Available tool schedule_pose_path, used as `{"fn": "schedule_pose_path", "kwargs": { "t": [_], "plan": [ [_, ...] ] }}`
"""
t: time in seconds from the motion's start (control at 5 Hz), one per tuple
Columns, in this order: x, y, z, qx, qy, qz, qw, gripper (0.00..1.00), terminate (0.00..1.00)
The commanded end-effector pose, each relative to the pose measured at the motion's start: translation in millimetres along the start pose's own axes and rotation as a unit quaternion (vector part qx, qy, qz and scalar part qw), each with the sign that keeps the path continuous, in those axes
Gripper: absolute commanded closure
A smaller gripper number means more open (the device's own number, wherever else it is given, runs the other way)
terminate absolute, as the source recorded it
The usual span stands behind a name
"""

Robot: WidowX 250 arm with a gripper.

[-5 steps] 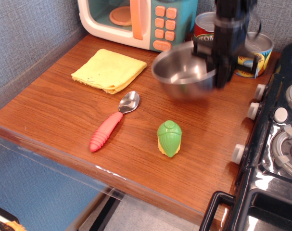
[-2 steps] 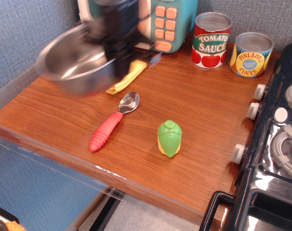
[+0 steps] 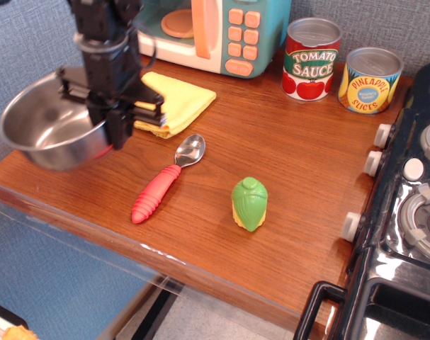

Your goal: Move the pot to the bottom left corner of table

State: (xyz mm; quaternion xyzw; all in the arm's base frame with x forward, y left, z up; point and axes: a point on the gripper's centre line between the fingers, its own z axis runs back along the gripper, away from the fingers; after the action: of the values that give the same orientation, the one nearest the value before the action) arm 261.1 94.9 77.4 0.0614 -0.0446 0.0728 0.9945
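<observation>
1. Nearest the camera, the rounded front edge of the table (image 3: 200,265) is running across the view, with a black stove (image 3: 406,212) standing at its right side, white knobs facing the wood.
2. A green toy vegetable (image 3: 249,203) is sitting upright near the front edge, and a spoon (image 3: 166,180) with a ribbed red handle is lying to its left, steel bowl pointing toward the back.
3. The pot (image 3: 52,119) is hanging over the table's left side, partly past the left edge and tilted, its open inside facing up and toward the camera; whether it is touching the wood cannot be told.
4. The end effector (image 3: 108,113) is clamping the pot's right rim, black fingers closed on the metal.
5. One second ago the pot was being carried near the two cans at the right rear; 0.4 seconds ago it was blurred in front of the microwave; it is now farther left and closer to the front.
6. A folded yellow cloth (image 3: 171,105) is lying just behind the end effector, partly hidden by it.
7. At the back, a teal and white toy microwave (image 3: 222,32) is showing orange buttons.
8. Beside it, a red can (image 3: 312,59) is reading "TOMATO SAUCE", and a yellow and blue can (image 3: 370,79) is reading "PINEAPPLE SLICES".
</observation>
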Motion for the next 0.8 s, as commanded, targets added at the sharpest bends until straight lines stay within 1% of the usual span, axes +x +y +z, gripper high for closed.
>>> {"fn": "schedule_pose_path", "kwargs": {
  "t": [0.0, 0.2, 0.4, 0.6],
  "plan": [
    [6.4, 19.7, -11.0, 0.018, 0.008, 0.031, 0.9993, 1.00, 0.00],
    [5.4, 23.2, -21.0, 0.017, 0.021, 0.037, 0.9989, 1.00, 0.00],
    [5.0, 24.9, -27.1, 0.013, 0.029, 0.041, 0.9987, 0.00, 0.00],
    [5.2, 25.2, -28.4, 0.009, 0.032, 0.043, 0.9985, 0.00, 0.00]
  ]
}}
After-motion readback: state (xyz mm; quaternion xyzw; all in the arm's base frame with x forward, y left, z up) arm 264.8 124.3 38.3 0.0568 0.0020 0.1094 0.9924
